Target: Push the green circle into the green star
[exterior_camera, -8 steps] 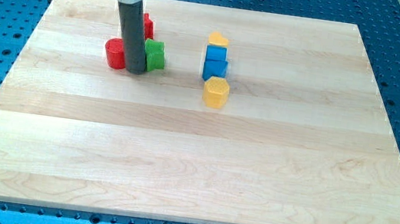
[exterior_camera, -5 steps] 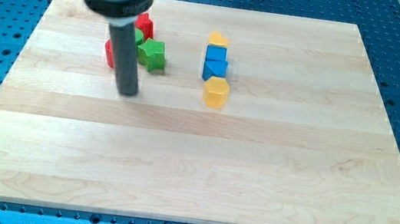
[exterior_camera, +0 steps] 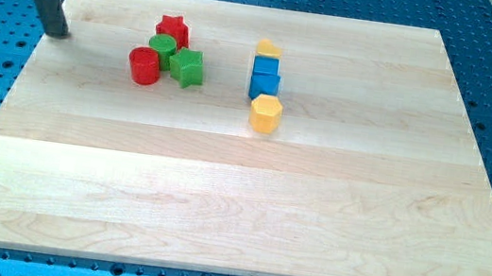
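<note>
**Green circle sits tight against the green star, my tip far off to its left**

Nearest the camera, the pale wooden tabletop carries nothing across its whole near half. The first thing up from the near edge is a yellow hexagonal block, a little right of the tabletop's centre line. Just behind it are a blue cube, a second blue block and a small yellow block whose shape I cannot make out. The four form a short column running toward the far edge.

Left of that column is the cluster that matters. The red cylinder and the green star-shaped block are the nearer two. The flat green circle is tucked between and just behind them, and the red star is farthest back. The green circle appears to touch the green star's far-left side, though I cannot rule out a thin gap. It looks to be in contact with the red cylinder and the red star as well.

My tip rests at the tabletop's left edge, near the far-left corner, well apart from every block. There is no gripper here, only the plain rod, so nothing opens or closes.

The circle lies straight toward the view's right from my tip, at about the same depth. The star lies beyond it, right and slightly nearer. Any closing push would run rightward and a touch toward the near edge, entering above the red cylinder. By my judgement the task looks all but done.
</note>
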Robot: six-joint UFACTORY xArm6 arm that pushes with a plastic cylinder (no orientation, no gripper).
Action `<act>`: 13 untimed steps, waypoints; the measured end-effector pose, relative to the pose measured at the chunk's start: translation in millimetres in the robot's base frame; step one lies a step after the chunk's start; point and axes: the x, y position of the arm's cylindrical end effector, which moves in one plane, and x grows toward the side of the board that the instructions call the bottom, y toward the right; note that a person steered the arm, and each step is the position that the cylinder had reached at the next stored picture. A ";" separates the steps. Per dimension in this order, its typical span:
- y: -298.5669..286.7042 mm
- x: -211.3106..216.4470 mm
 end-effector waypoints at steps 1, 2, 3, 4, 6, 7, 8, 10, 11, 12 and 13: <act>54.7 34.6; 98.9 47.2; 102.0 37.4; 121.8 18.8; 121.8 44.0; 119.6 44.0; 119.1 44.0; 67.6 57.7; 67.6 59.9; 103.5 59.9; 135.5 59.9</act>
